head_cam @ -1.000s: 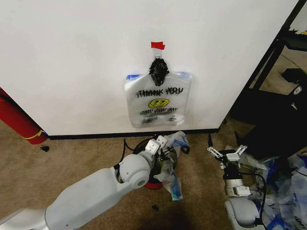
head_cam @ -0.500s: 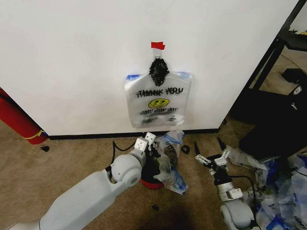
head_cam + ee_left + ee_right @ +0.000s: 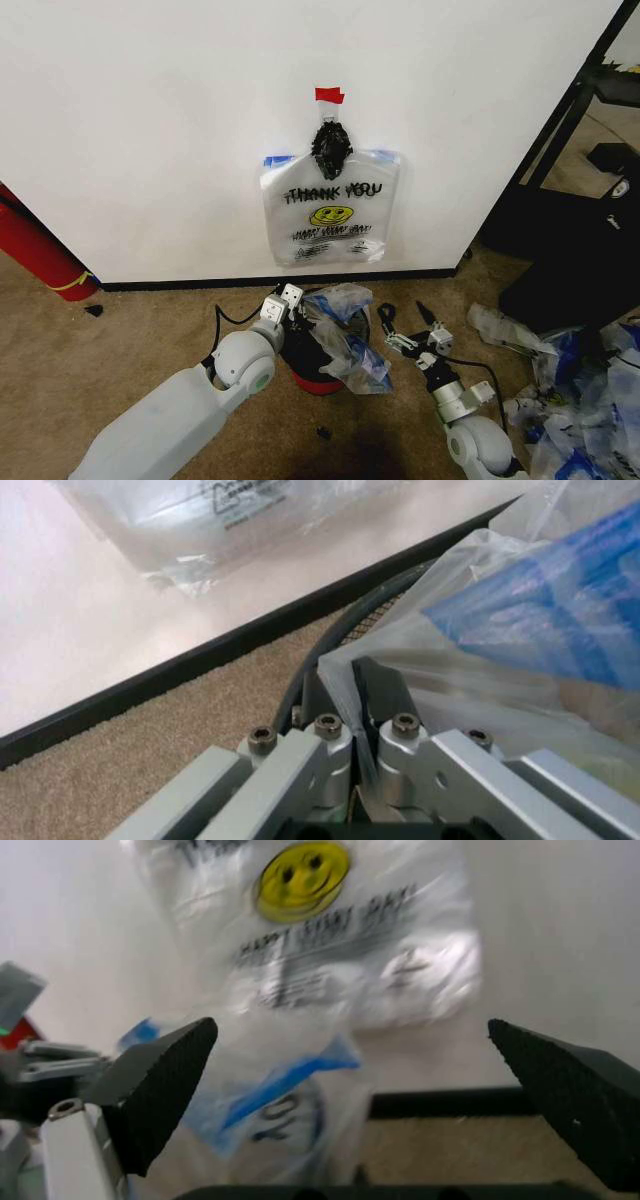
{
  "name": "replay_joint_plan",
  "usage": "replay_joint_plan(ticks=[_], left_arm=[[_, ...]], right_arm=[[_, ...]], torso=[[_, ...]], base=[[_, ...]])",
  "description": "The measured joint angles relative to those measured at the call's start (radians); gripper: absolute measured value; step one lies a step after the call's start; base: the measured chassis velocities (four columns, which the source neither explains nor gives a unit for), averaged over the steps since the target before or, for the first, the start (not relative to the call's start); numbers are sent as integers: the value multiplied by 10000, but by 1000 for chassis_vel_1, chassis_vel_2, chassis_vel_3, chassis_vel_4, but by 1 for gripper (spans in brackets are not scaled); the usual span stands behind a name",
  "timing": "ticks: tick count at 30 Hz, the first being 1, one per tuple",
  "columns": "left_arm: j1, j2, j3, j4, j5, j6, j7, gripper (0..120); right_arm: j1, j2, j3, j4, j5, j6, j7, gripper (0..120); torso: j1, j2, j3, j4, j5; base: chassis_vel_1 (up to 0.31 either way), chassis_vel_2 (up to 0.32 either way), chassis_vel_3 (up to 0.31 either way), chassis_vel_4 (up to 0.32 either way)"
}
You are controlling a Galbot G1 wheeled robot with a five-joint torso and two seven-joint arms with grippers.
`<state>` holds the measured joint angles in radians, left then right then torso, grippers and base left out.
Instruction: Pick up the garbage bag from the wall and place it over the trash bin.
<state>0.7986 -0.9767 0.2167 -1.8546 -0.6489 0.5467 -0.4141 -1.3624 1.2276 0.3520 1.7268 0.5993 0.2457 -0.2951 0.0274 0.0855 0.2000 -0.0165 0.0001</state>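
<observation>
Item, left gripper (image 3: 287, 306): set at the far-left rim of the trash bin (image 3: 304, 366), a small black bin with a red base standing on the carpet (image 3: 150, 325) just before the wall (image 3: 150, 130); its fingers (image 3: 385, 692) are pressed together with a thin fold of translucent plastic pinched between them — part of a crinkled bag with blue tinting (image 3: 345, 335) that is draped over the bin's top and spills down its right side. Item, right gripper (image 3: 408, 324): held low just to the right of the bin, its two dark fingers (image 3: 160, 1084) spread wide apart, nothing between them, nothing touched. Item, garbage bag (image 3: 327, 222): whitish, printed "THANK YOU" with a yellow smiley — hung flat on the wall above the bin, beneath a black knotted clump (image 3: 330, 147) and a strip of red tape (image 3: 328, 95).
</observation>
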Motion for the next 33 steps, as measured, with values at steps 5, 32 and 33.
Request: replay_joint_plan(ticks=[5,32,33], left_arm=[[71,81,-70,-29,95,-103,150,0],[-190,-96,376,-160,169,-240,172,0],[-181,-96,365,-151,173,-244,170,0]], right_arm=[[609,-910,-663,280,302,-1573,282,100],[3608,-1325,-1684,-47,3211,-9566,2922,98],[3643,-1297,-1715,-32,3249,-9655,3060,98]], torso=[[0,0,0,0,0],[1,0,1,1,-4],[1,0,1,0,-3]], base=[[0,0,0,0],[0,0,0,0],[0,0,0,0]])
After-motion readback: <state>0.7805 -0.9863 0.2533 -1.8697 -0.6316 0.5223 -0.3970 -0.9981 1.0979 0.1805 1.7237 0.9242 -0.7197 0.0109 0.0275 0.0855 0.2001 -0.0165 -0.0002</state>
